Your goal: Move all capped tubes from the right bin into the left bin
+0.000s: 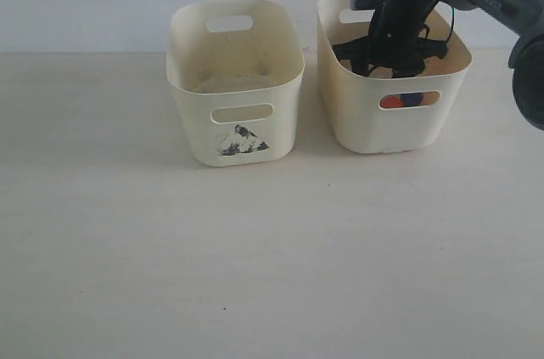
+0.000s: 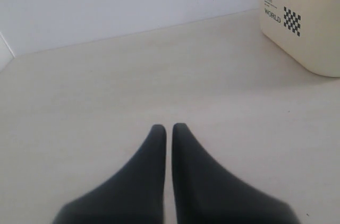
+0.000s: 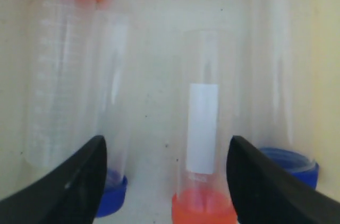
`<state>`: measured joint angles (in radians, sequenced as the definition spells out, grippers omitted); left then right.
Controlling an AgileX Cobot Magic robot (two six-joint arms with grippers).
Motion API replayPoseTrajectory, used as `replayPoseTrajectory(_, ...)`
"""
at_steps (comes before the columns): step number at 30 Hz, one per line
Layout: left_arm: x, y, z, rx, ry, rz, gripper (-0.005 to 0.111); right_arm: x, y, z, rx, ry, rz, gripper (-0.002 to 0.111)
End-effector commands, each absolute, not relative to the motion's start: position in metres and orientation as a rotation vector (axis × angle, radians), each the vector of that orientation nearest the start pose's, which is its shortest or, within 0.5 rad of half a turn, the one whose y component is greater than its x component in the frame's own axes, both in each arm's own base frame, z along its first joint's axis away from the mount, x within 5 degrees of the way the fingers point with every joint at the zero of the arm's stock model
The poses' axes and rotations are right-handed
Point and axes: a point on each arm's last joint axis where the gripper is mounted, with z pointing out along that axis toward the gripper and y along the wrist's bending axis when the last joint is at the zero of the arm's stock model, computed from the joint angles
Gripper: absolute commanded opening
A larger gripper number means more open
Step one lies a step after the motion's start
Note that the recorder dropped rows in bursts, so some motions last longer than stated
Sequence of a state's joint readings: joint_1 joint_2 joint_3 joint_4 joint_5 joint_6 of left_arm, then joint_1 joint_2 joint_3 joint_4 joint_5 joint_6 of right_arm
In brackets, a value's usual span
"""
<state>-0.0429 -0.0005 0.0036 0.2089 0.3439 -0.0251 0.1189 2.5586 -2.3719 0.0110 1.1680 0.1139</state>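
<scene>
The right bin (image 1: 374,131) is yellowish-cream, and an orange cap (image 1: 390,102) and a blue cap (image 1: 413,99) show through its front slot. My right gripper (image 1: 393,59) reaches down inside it. In the right wrist view the gripper (image 3: 167,144) is open above several clear capped tubes lying on the bin floor. An orange-capped tube with a white label (image 3: 204,128) lies between the fingers, untouched. Another orange-capped tube (image 3: 58,65) and two blue-capped ones (image 3: 110,189) (image 3: 291,161) lie to its sides. The paler left bin (image 1: 194,116) looks empty. My left gripper (image 2: 169,127) is shut over bare table.
The two bins stand side by side at the back of a pale table (image 1: 255,257), close to a white wall. In the left wrist view a cream tub (image 2: 313,43) with a checker print and the word WORLD stands some way off.
</scene>
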Motion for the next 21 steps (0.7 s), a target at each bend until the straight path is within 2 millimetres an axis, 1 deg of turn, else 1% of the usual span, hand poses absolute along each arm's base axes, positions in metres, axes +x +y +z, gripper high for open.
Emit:
replayPoseTrajectory(1,0.054,0.004,0.183,0.137,1.813,0.144,0.004,0.532,0.058,0.137,0.027,2.896,0.025,0.062)
replayPoseTrajectory(12,0.054,0.004,0.183,0.137,1.813,0.144,0.004,0.529,0.057,0.119,0.036,2.958,0.016,0.062)
replayPoseTrajectory(15,0.054,0.004,0.183,0.137,1.813,0.144,0.004,0.529,0.056,0.12,0.031,2.955,-0.015,0.061)
replayPoseTrajectory(17,0.054,0.004,0.183,0.137,1.813,0.144,0.004,0.529,0.055,0.12,0.031,2.954,-0.018,0.055)
replayPoseTrajectory(21,0.054,0.004,0.183,0.137,1.813,0.144,0.004,0.529,0.055,0.12,0.031,2.954,-0.018,0.037)
